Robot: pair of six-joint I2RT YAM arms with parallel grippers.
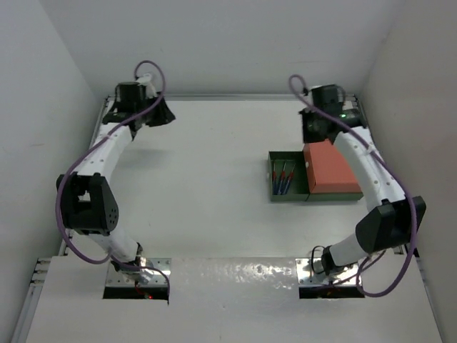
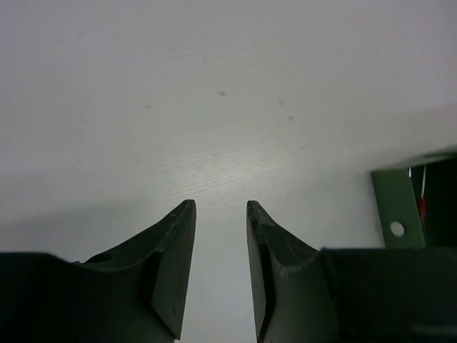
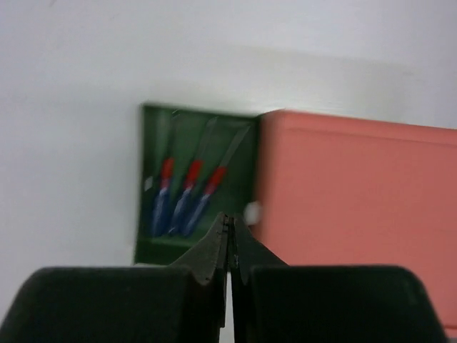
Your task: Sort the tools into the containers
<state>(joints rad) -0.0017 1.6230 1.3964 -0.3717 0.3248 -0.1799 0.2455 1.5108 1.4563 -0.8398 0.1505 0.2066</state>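
Three screwdrivers (image 3: pixel 189 196) lie side by side in green tray (image 3: pixel 151 128), same kind together. Orange tray (image 3: pixel 343 179) touching beside it; pliers not seen. Left gripper (image 2: pixel 220 207) partly open, empty. Right gripper (image 3: pixel 228 218) shut tight, empty; sorting looks done

Just ahead of my right hand (image 3: pixel 228 221), the orange-red tray (image 3: pixel 357 186) covers the right part of the green tray (image 3: pixel 161 250); I cannot see what lies under it. This view is blurred: the screwdrivers (image 3: pixel 187 193) show indistinct tips. Right of my left hand (image 2: pixel 221 207), the green tray is cut off by the frame edge.
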